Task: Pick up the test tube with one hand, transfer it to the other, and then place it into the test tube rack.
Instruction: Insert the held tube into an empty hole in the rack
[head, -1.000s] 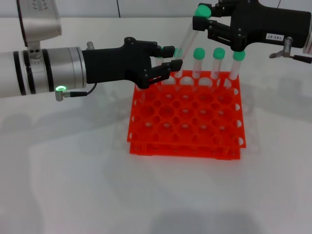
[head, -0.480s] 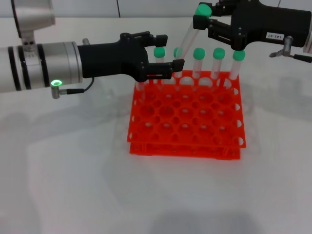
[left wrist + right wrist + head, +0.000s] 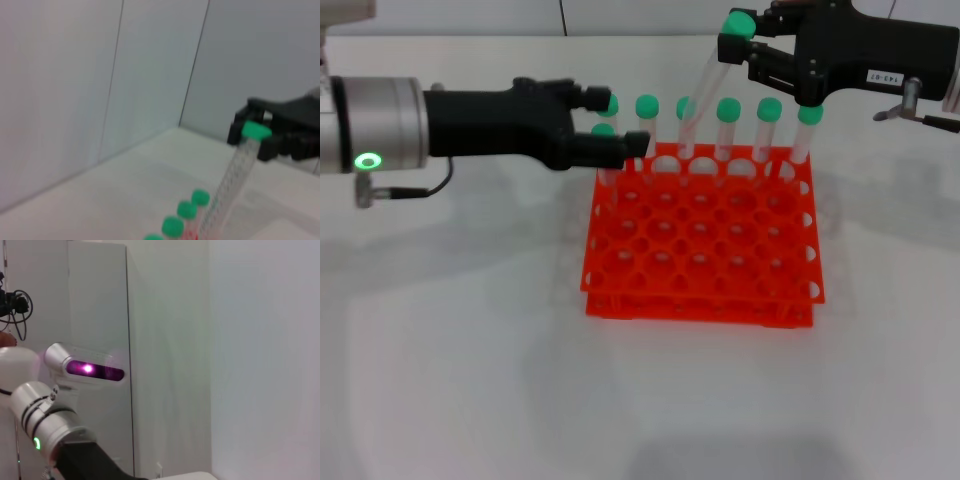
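Note:
My right gripper (image 3: 732, 47), black with a white label, is shut on the test tube (image 3: 705, 85) just below its green cap. It holds the tube slanted above the back of the orange-red rack (image 3: 705, 290). The tube's lower end hangs in the air above the rack's back row. My left gripper (image 3: 618, 122), with a green light on its arm, is open and empty at the rack's back left corner, apart from the held tube. The left wrist view shows the right gripper (image 3: 260, 135) holding the tube (image 3: 232, 177).
Several other green-capped tubes (image 3: 769, 125) stand upright in the rack's back row, two of them right by the left fingers. The rack's front rows hold nothing. White table (image 3: 470, 350) lies around the rack. The right wrist view shows my left arm (image 3: 47, 427).
My left gripper has opened off the slanted tube and pulled back to the left. The right gripper keeps hold of the tube and has barely moved.

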Controlling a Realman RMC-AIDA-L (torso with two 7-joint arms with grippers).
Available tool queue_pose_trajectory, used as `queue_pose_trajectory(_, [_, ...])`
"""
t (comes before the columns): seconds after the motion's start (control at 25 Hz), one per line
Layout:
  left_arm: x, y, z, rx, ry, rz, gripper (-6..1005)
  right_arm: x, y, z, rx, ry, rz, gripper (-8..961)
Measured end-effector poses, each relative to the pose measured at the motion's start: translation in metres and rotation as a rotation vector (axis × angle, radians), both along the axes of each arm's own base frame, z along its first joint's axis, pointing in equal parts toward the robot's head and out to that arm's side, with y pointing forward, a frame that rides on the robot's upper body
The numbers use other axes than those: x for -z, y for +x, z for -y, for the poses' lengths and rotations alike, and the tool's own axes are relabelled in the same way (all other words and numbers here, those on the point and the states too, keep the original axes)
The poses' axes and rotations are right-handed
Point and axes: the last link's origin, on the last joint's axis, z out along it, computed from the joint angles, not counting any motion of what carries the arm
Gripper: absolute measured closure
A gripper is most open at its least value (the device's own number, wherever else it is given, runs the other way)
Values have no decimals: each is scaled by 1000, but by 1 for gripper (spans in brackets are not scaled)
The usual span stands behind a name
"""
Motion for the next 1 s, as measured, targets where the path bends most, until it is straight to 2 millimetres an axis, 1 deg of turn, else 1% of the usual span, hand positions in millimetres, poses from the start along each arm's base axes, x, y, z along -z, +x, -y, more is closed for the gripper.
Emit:
queue_pose_trajectory(0.2, [-14,-9,16,-39,-44,-59,118,5,3,3,6,-18,5,689])
queue_pose_trajectory(0.4, [-24,-25,26,-82,-58,-122,119,9,2,6,9,-38,7,689])
queue_pose_trajectory(0.44, [-25,-29,28,-91,-65,-141,119,10,1,6,9,-42,7,689])
queue_pose_trajectory(0.48, [-26,-37,31,-107,-76,-182,120,10,1,6,9,-42,7,689])
queue_pose_trajectory(0.52, [-26,-37,31,-107,-76,-182,120,13,-1,6,7,-54,9,689])
queue_pose_trajectory(0.68, [-25,-51,36,-132,-95,-255,121,19,-5,7,4,-71,9,689])
queue_pose_trajectory(0.84, [-25,-58,39,-124,-108,-300,122,26,-9,7,8,-76,11,689])
queue_pose_trajectory(0.88, [-25,-60,40,-121,-110,-312,123,31,-11,5,18,-72,19,689])
queue_pose_trajectory(1.0, [-25,-62,42,-97,-118,-335,123,34,-14,3,22,-69,21,688])
